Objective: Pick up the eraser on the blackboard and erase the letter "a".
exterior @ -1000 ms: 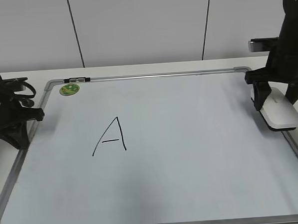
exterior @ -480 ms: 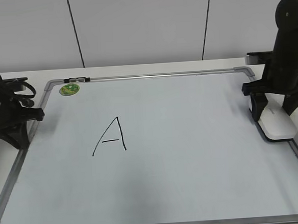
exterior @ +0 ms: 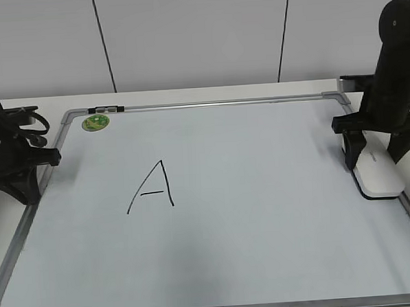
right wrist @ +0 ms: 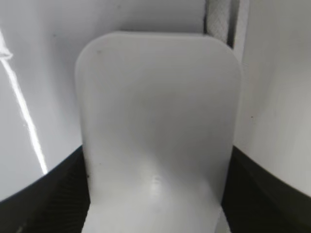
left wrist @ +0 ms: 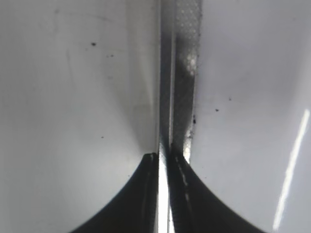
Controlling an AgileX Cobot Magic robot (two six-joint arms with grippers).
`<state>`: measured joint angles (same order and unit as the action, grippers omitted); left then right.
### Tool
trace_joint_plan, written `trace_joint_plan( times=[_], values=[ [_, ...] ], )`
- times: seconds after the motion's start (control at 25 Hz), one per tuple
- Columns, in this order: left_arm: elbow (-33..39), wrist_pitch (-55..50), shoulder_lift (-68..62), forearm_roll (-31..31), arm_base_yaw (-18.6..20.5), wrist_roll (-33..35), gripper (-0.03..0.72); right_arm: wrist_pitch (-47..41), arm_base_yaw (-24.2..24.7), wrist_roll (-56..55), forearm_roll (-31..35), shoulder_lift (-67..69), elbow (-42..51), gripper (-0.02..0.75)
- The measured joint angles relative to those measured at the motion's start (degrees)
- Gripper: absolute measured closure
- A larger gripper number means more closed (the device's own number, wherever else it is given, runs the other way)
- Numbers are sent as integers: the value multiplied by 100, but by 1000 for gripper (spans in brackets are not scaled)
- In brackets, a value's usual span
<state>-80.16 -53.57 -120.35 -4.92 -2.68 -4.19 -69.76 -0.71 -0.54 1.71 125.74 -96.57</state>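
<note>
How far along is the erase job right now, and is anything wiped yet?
Early stage. Nothing looks wiped: the only writing visible, a large letter A, stands intact on the blackboard. In hand: the right gripper straddles the eraser at the board's right edge; whether it grips is unclear. The left gripper sits shut at the left frame. Lifting, carrying and erasing remain.

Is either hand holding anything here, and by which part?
The right hand straddles the eraser across its long sides; firm grip cannot be told. The left hand holds nothing.

white table (exterior: 37, 102), blackboard (exterior: 265, 246) lying flat
</note>
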Motion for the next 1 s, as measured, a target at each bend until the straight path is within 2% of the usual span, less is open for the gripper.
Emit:
trace_joint_plan(
  times=[0.2,0.48,0.56,0.64,0.72,0.84,0.88,1.0],
  values=[
    [0,0,0,0,0,0,634,0,0,0,80,15,0,85],
    [0,-12,0,0,0,0,617,10,0,0,93,22,-382,75],
    [0,-19,0,28,0,0,559,10,0,0,52,22,-471,75],
    [0,-19,10,98,21,0,461,10,0,0,19,8,-481,75],
    [0,-37,44,106,21,0,322,10,0,0,0,-41,-481,75],
    [0,-39,197,180,21,0,157,10,0,0,-28,-111,-481,75],
    [0,-39,274,193,21,0,122,10,0,0,-41,-137,-491,75],
    [0,-94,465,219,21,0,82,10,0,0,-41,-299,-484,75]
  ],
)
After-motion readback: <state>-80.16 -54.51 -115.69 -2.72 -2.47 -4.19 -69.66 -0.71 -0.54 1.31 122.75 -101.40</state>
